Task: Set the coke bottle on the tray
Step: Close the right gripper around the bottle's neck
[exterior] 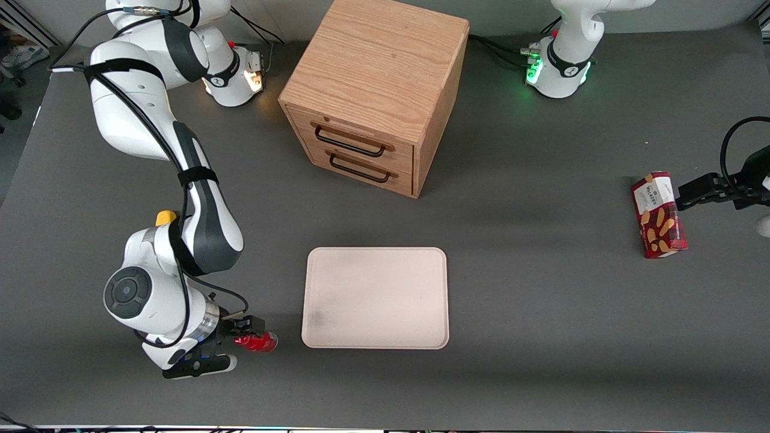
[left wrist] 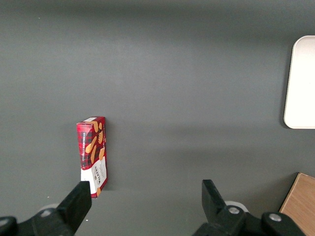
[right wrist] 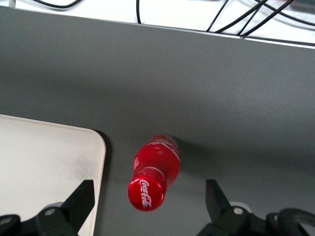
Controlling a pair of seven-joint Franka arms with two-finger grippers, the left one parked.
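Note:
The coke bottle is small and red with a red cap, and it stands on the grey table close beside the tray, near the tray's front corner at the working arm's end. My gripper hangs over it, open. In the right wrist view the bottle's cap sits between the two black fingers with clear gaps on both sides, so nothing is gripped. The pale cream-pink tray holds nothing, and its rounded corner lies a short way from the bottle.
A wooden drawer cabinet stands farther from the front camera than the tray. A red snack box lies toward the parked arm's end. A yellow lump peeks out beside my arm. The table's front edge is close to the bottle.

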